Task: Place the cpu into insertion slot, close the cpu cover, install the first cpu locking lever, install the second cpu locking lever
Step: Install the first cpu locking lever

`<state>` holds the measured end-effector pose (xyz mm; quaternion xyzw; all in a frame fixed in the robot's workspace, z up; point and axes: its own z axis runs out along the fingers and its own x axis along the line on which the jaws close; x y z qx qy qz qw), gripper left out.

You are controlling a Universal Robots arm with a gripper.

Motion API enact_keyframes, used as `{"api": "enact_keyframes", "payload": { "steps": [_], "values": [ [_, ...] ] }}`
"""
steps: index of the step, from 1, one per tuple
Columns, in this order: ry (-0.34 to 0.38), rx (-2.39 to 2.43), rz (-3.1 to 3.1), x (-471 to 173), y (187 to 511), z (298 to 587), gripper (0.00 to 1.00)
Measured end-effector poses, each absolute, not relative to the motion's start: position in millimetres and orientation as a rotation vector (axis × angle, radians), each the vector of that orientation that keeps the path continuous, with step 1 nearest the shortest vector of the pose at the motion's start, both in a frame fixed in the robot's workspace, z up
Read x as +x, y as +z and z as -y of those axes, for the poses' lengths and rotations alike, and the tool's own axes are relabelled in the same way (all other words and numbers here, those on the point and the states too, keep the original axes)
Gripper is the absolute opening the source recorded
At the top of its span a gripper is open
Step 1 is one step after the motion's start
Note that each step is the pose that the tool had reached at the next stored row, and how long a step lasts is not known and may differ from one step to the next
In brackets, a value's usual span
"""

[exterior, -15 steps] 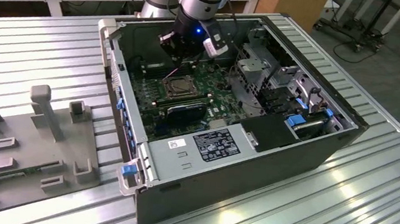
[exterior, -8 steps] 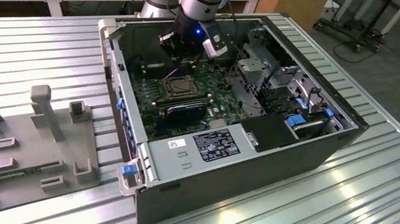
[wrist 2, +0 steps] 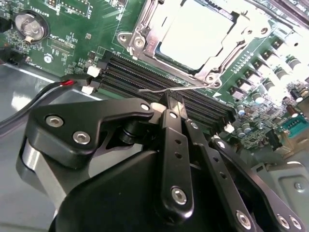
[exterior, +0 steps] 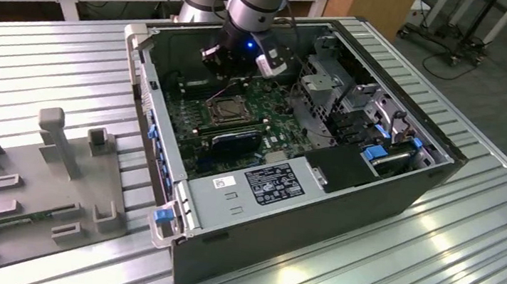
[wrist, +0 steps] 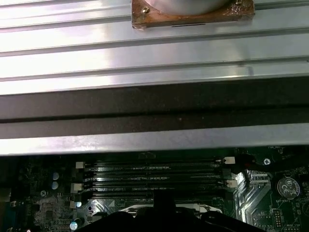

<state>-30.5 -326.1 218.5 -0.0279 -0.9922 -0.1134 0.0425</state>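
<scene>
From my station I see the pincer (wrist 2: pixel 170 100) down inside the open computer case (exterior: pixel 322 214), which lies on the ribbed metal surface (exterior: pixel 43 61). Its fingers are drawn together, with the tips at a thin wire locking lever (wrist 2: pixel 147 90) just beside the memory slots (wrist 2: pixel 140 77). I cannot tell whether the wire is pinched or merely touched. The cpu (wrist 2: pixel 198 34) sits in the insertion slot (exterior: pixel 223 110) on the green motherboard (wrist 2: pixel 72 43), and the cpu cover (wrist 2: pixel 142 21) lies flat over it, framing its pale top. A coin battery (wrist 2: pixel 29 25) sits apart on the board. A grey fixture tray (exterior: pixel 38 189) rests near the surface's corner at the exterior view's left.
</scene>
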Motion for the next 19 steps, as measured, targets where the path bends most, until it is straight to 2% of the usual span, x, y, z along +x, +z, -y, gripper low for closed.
{"api": "enact_keyframes", "payload": {
  "steps": [19],
  "values": [
    [-0.344, -0.088, 3.019, -21, 203, 326, 0.11]
  ]
}}
